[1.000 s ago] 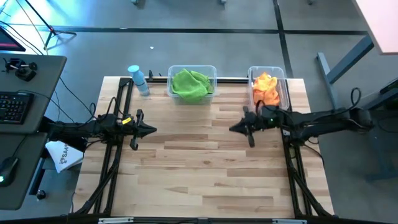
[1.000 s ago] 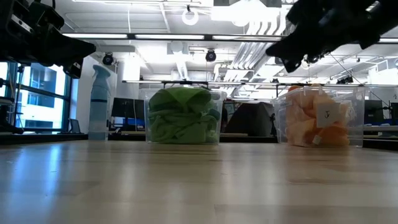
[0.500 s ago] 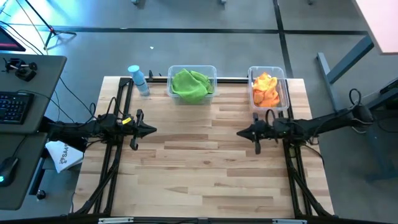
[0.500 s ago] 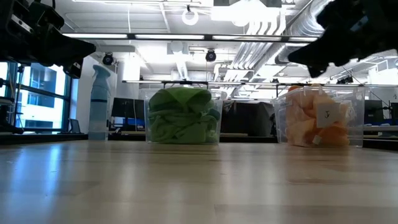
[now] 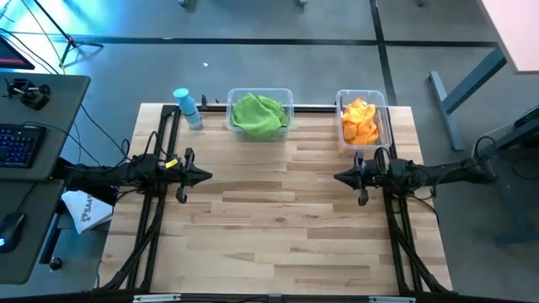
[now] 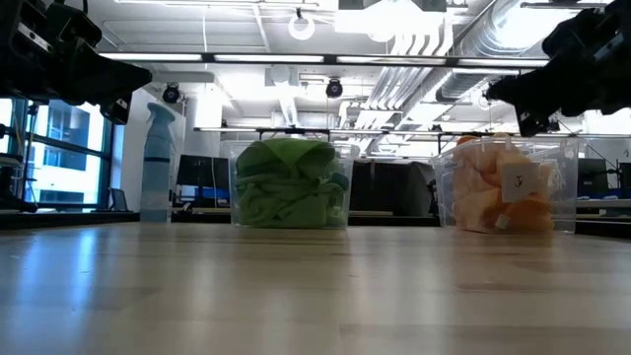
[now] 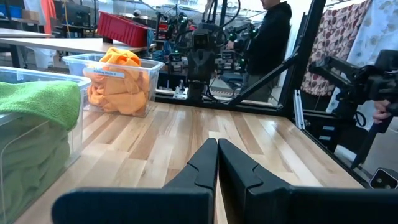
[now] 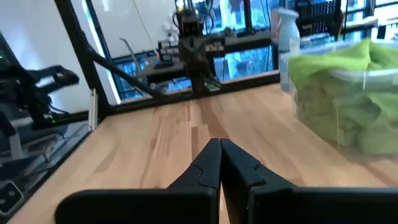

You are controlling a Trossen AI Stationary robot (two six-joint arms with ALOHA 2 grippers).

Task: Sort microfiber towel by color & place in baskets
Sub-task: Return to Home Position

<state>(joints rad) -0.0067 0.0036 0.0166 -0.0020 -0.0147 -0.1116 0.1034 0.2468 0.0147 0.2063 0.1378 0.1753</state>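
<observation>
Two clear baskets stand on their bases at the table's far edge. The wider basket [image 5: 260, 112] [image 6: 291, 184] holds green towels [image 8: 348, 81]. The narrower basket [image 5: 364, 120] [image 6: 508, 184] holds orange towels [image 7: 118, 78]. My left gripper [image 5: 207, 176] [image 7: 217, 144] hovers shut above the table's left side, pointing right. My right gripper [image 5: 338, 178] [image 8: 220, 144] hovers shut above the right side, just near of the orange basket, pointing left. Neither touches anything.
A light-blue spray bottle [image 5: 188, 108] [image 6: 157, 163] stands at the far left corner, left of the green basket. A dark rail [image 5: 312, 107] runs along the far edge between the baskets. A person [image 7: 267, 43] stands beyond the table's right side. Bare wood [image 5: 269, 210] lies between the grippers.
My right gripper has drawn back toward the table's right edge, moving a little toward the near edge, and has stayed shut. The left arm and both baskets have kept still.
</observation>
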